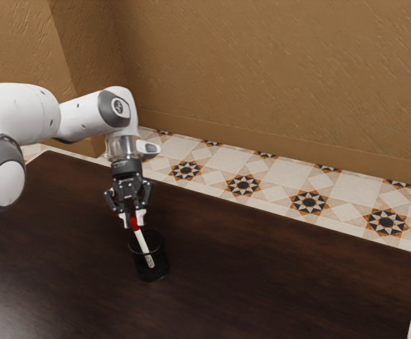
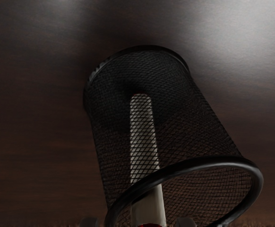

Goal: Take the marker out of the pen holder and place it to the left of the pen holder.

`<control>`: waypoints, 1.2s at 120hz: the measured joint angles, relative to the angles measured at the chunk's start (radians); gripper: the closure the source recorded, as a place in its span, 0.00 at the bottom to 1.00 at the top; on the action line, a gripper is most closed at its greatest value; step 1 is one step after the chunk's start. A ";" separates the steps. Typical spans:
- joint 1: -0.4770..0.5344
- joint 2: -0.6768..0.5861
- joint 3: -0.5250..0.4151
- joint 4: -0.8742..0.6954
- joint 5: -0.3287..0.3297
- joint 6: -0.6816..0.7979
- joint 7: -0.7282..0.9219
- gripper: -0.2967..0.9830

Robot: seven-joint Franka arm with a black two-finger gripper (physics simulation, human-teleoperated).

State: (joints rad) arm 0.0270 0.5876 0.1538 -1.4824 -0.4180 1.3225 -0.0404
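Note:
The gripper (image 1: 134,218) is at the marker's top end in the exterior view, its fingers apart with the red cap between them and a gap on each side. In the wrist view the tips of the open gripper (image 2: 137,222) stand at the lower edge, on either side of the marker. The white marker (image 1: 143,241) leans inside the black mesh pen holder (image 1: 152,270), red cap above the rim. Through the mesh of the pen holder (image 2: 95,137), the wrist view shows the marker's white body (image 2: 143,137) reaching down toward the base.
The pen holder stands upright on the dark wooden table (image 1: 276,275). Beyond the table's far edge lies a patterned tile floor (image 1: 276,188), with a brown wall (image 1: 276,78) behind it.

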 joint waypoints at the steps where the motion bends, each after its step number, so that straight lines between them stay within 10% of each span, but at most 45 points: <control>1: 0.000 0.000 0.001 -0.001 0.000 -0.001 0.000 0.66; 101: -0.058 -0.197 0.042 0.035 0.065 -0.166 -0.011 0.84; 144: 0.189 0.022 -0.049 0.207 -0.027 -0.035 0.006 0.84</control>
State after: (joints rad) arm 0.2162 0.6094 0.1048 -1.2755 -0.4449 1.2873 -0.0345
